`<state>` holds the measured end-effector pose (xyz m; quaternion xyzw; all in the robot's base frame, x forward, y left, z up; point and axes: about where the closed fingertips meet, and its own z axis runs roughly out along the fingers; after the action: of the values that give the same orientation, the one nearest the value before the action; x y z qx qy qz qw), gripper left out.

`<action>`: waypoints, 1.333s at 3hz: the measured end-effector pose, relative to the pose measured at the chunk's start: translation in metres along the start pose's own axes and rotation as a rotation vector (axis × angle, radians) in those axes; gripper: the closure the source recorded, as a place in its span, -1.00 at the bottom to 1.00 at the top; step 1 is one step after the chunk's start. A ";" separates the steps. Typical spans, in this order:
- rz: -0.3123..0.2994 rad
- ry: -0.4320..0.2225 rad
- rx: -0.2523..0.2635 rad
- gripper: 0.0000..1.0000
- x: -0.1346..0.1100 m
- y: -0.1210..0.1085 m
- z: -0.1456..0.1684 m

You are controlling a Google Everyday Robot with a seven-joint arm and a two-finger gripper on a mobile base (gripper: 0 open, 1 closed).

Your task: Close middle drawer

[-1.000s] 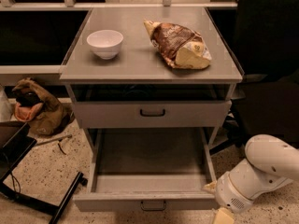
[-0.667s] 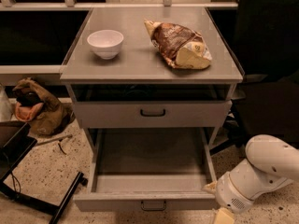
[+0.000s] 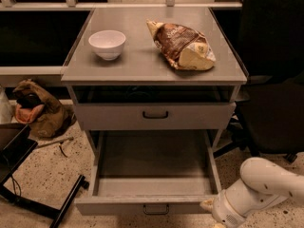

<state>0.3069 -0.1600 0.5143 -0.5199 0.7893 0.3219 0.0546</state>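
middle drawer (image 3: 118, 205) open, gripper (image 3: 208, 205) at right front corner

White arm (image 3: 273, 182) lies across the near right corner, forearm slanting down and to the left. The rounded wrist (image 3: 232, 209) sits low, and the gripper (image 3: 208, 205) points left at the near edge, mostly hidden from view.

End effector (image 3: 210, 207) beside front of middle drawer (image 3: 118, 205)
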 end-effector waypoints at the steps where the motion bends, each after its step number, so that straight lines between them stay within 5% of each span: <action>1: -0.032 -0.025 -0.066 -1.00 0.011 -0.008 0.070; 3: -0.059 -0.026 -0.075 -1.00 0.002 -0.015 0.081; 4: -0.127 -0.037 -0.093 -1.00 -0.020 -0.030 0.108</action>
<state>0.3152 -0.0906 0.4239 -0.5649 0.7379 0.3635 0.0653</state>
